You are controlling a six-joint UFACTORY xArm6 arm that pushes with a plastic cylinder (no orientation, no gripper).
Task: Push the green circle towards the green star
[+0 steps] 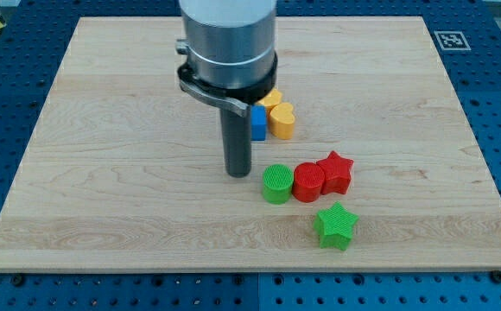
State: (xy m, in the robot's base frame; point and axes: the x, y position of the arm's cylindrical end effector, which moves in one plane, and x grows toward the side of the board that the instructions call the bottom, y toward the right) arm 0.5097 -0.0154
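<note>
We see my tip (237,173), a bare dark rod with no jaws, resting on the wooden board (104,173) just left of the ribbed green circle (277,184), which sits up-left of the green star (336,226).

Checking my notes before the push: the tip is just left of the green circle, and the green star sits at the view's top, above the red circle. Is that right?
One thing is wrong. The green star lies toward the view's bottom, below the red circle, not above it, as the camera view shows. The rest holds: my tip is just left of the green circle.
</note>
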